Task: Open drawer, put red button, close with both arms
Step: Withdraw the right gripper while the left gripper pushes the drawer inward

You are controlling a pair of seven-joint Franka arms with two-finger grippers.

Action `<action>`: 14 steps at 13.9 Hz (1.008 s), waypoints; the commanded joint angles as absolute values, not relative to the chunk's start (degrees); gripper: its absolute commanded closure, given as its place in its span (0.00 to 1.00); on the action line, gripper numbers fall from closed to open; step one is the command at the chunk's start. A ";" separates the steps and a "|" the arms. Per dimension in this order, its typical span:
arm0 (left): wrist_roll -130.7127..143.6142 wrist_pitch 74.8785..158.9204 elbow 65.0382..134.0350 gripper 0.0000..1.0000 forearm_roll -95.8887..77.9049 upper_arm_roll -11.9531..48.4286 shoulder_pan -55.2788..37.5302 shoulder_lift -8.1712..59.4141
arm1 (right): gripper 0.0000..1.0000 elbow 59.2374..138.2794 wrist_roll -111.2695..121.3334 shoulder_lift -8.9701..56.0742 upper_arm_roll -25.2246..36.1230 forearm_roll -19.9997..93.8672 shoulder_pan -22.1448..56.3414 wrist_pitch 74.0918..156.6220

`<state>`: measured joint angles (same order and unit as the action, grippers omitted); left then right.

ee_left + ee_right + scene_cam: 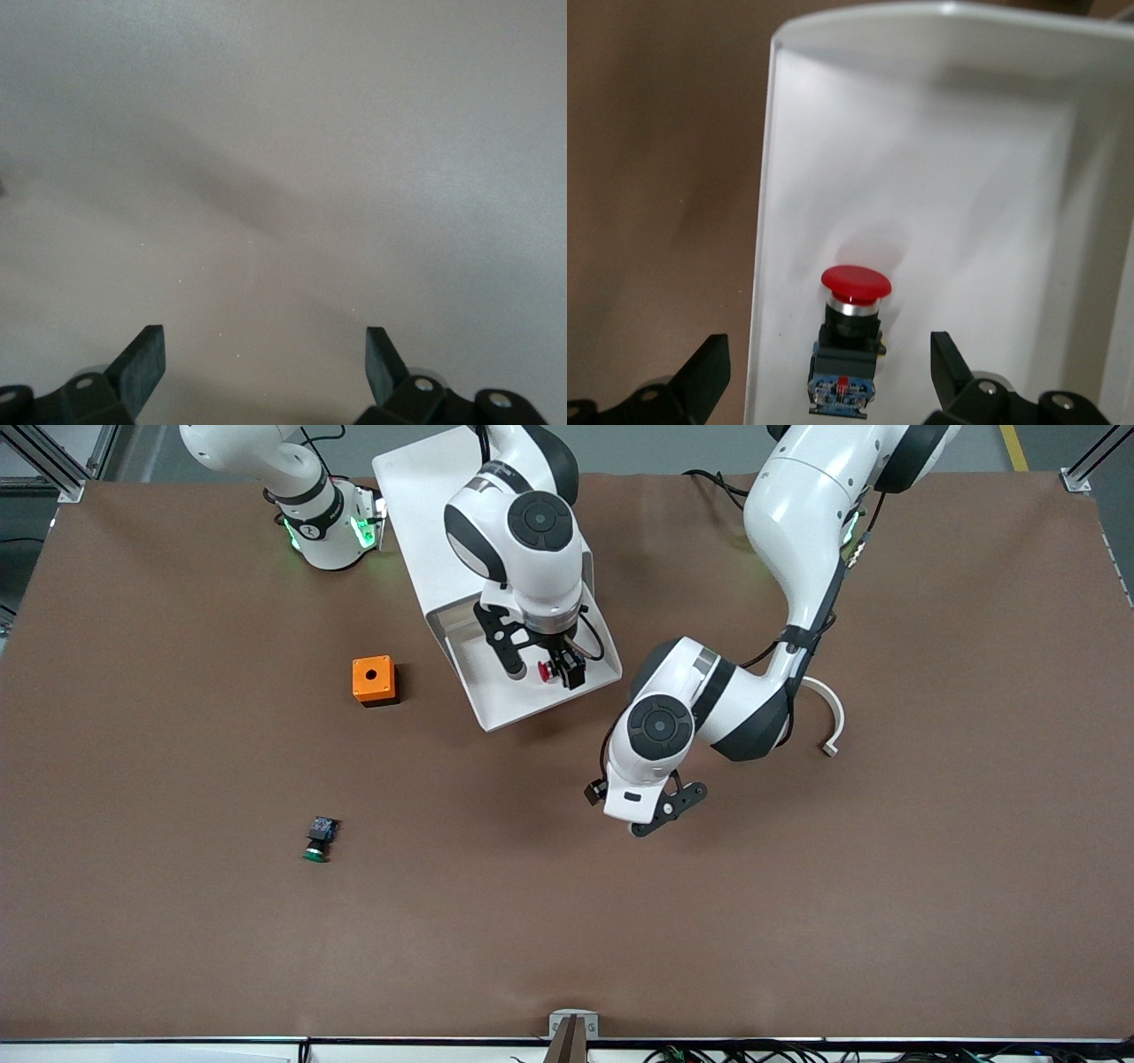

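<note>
You are seeing the right arm (pixel 523 540) covering much of the white drawer (pixel 496 704), and its gripper (pixel 540 664) is hiding part of the red button (pixel 547 672)

Desk (pixel 797 921): matt brown covering, smooth, faintly creased near its edges. Drawer (pixel 966 177): smooth white plastic with a soft sheen. Red button (pixel 856 283): glossy red cap, bright metal collar, black plastic body. Orange box (pixel 374 680): matt plastic. Arms (pixel 797 540): glossy white shells, matt black joint bands.
</note>
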<state>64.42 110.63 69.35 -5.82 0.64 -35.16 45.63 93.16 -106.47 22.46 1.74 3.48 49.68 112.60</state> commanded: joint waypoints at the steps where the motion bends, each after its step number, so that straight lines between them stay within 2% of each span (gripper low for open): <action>1: 64.60 111.62 70.31 0.01 -4.57 0.70 -35.51 45.35 | 0.00 89.74 -100.57 22.68 1.32 2.90 46.94 107.16; 5: 64.69 111.62 70.75 0.01 -4.66 0.70 -36.12 45.26 | 0.00 88.07 -89.59 20.40 1.49 2.90 42.55 98.37; 11: 65.21 111.53 71.90 0.01 -4.75 1.49 -39.11 44.56 | 0.00 88.07 -70.17 14.16 1.58 2.81 32.62 91.86; 14: 65.21 111.18 71.89 0.01 -4.83 4.56 -39.46 44.39 | 0.00 88.07 -58.05 11.79 1.58 2.81 26.56 89.22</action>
